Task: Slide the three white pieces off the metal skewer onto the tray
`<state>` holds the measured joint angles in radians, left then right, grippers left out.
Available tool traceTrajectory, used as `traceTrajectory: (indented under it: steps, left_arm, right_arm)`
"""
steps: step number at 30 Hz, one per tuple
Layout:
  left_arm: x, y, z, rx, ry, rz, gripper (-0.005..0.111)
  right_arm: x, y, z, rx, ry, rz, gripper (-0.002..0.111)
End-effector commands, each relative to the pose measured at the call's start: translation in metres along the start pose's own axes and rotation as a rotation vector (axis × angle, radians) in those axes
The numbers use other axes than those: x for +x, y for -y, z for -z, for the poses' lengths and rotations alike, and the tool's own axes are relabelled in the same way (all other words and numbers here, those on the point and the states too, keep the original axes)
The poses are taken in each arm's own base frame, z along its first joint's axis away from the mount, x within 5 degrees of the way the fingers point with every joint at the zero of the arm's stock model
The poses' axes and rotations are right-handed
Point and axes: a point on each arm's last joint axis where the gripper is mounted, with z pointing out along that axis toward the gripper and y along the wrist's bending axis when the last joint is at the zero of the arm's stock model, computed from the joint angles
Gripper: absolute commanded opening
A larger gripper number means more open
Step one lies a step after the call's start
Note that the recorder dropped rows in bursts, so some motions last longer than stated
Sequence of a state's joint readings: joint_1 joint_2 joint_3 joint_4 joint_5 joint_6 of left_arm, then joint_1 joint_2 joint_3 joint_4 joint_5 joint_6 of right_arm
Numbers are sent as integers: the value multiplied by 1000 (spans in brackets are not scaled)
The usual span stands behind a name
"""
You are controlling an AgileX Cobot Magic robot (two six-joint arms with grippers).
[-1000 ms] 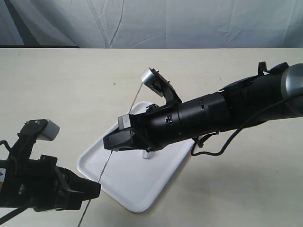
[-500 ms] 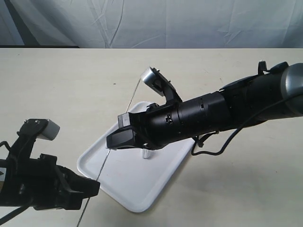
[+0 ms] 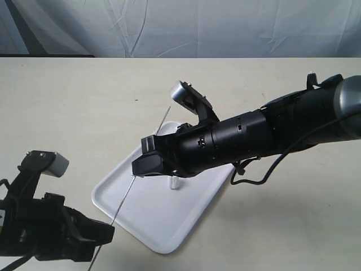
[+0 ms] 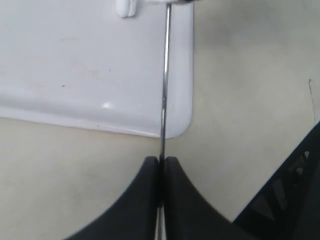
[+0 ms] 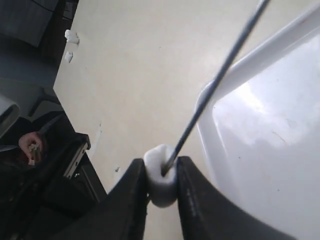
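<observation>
**Exterior view.** The left pincer (image 3: 104,231), at the lower left of the frame, is closed on the metal skewer (image 3: 148,148). The rod slants up toward centre frame, crossing the left corner of the tray (image 3: 152,226). The right pincer (image 3: 138,168) meets the rod at mid-frame, and its jaws are hidden here. One white piece (image 3: 175,182) lies on the tray.

**Left wrist view.** The left pincer (image 4: 161,167) is fully shut on the metal skewer (image 4: 164,75). The white piece (image 4: 127,7) rests on the tray (image 4: 75,75) just beside the rod.

**Right wrist view.** The right pincer (image 5: 162,167) is nearly closed, clamping a second white piece (image 5: 160,192) threaded on the metal skewer (image 5: 220,75). This piece appears to sit over the tray, near its rim.

**Recommendation.** Keep the left grip firm. Draw the piece straight along the rod toward its free end, without side load on the thin rod. Release only over the tray.
</observation>
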<state>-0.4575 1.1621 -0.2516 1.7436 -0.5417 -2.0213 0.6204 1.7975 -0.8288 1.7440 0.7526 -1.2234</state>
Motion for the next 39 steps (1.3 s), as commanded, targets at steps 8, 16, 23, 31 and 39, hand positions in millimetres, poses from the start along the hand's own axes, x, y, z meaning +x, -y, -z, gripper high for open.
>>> traceTrajectory:
  steps: [8, 16, 23, 31, 39]
  left_arm:
    - [33, -12, -3, -40, -84, 42, 0]
    - [44, -13, -3, -28, -105, 56, 0]
    - [44, -13, -3, -23, -102, 58, 0]
    - [44, -13, -4, -22, -100, 54, 0]
    - [39, -15, -4, -50, -68, 68, 0]
  right_arm:
    - [-10, 3, 3, 78, 54, 22, 20]
    - [-39, -9, 4, 99, 148, 34, 20]
    - [-51, -11, 6, 143, 199, 37, 20]
    - [-56, -4, 11, 248, 256, 35, 20]
    - [-46, 3, 10, 278, 207, 14, 20]
